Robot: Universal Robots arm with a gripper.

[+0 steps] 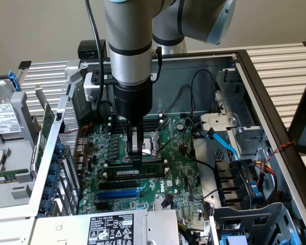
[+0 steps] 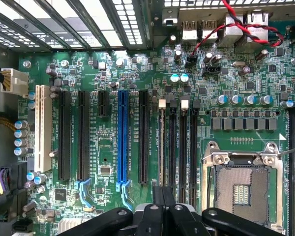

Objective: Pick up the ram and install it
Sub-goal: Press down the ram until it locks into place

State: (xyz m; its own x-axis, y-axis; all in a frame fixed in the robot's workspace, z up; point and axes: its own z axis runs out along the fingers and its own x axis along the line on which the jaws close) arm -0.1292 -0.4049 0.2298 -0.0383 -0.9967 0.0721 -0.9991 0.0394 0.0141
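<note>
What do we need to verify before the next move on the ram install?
1. The gripper is shut: ok.
2. The gripper stands over the black slots, not the blue slot: ok.
3. The ram lies along the slots just below the gripper in the exterior view: ok.
4. The ram is actually pinched rather than only touched: cannot tell.
5. The ram is fully seated in its slot: cannot tell.
6. The white end clips are latched: cannot tell.
</note>
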